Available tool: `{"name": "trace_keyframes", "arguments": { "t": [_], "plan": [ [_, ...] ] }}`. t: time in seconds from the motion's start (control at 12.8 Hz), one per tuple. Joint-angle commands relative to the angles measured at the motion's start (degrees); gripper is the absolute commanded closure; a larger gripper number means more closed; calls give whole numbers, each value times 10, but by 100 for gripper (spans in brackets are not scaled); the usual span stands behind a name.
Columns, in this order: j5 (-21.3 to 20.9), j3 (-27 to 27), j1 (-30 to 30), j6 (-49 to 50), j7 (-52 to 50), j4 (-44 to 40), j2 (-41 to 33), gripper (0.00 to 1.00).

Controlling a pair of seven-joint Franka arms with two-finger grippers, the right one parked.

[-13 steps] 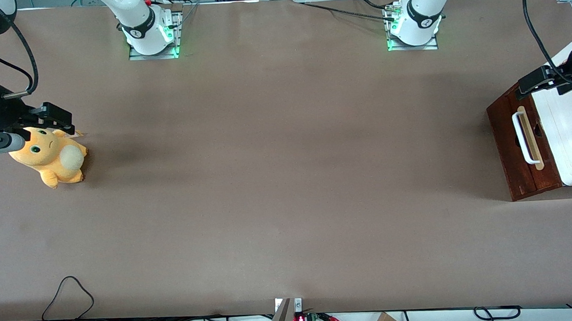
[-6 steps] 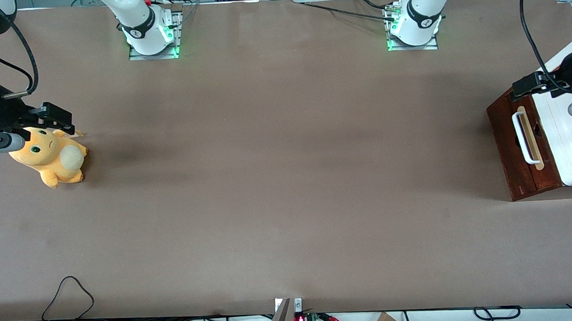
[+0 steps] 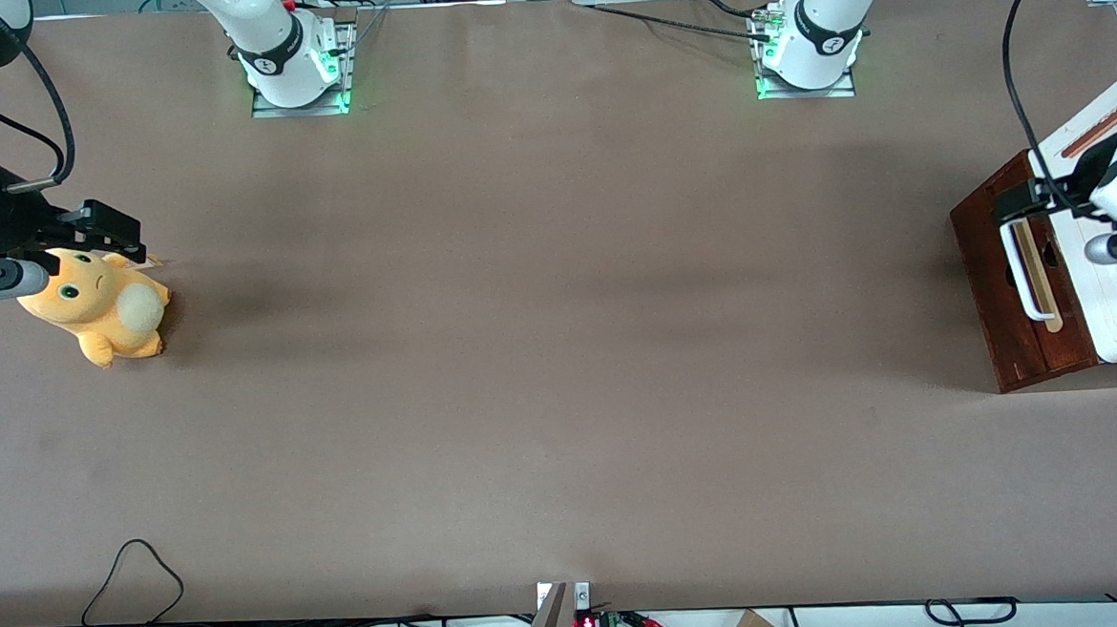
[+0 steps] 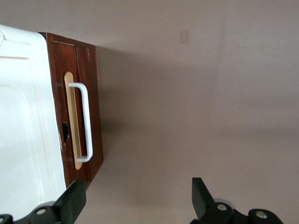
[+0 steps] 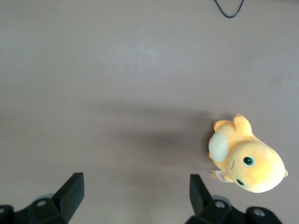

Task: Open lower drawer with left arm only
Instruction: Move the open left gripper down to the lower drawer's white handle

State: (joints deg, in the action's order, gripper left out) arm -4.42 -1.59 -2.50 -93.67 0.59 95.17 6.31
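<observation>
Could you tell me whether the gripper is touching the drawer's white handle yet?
Apart. The left wrist view shows the gripper open, with the white handle on the lower drawer clear of both fingers.

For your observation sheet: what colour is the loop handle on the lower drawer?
White; the handle shows best in the left wrist view, on the lower drawer.

Glossy dark wood lower drawer point(image 4: 86, 100) (smooth white handle point(image 4: 84, 122)), matt black gripper point(image 4: 135, 200)
</observation>
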Motion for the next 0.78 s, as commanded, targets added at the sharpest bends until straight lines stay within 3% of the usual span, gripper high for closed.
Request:
{"name": "trace_keyframes", "arguments": {
  "t": [0.0, 0.23, 0.7],
  "plan": [
    [-49, 4, 2, -47, -1, 36, -3, 0],
    [-112, 6, 6, -96, -31, 73, 6, 0],
    [-333, 72, 7, -112, -245, 161, 38, 1]
  ]
}}
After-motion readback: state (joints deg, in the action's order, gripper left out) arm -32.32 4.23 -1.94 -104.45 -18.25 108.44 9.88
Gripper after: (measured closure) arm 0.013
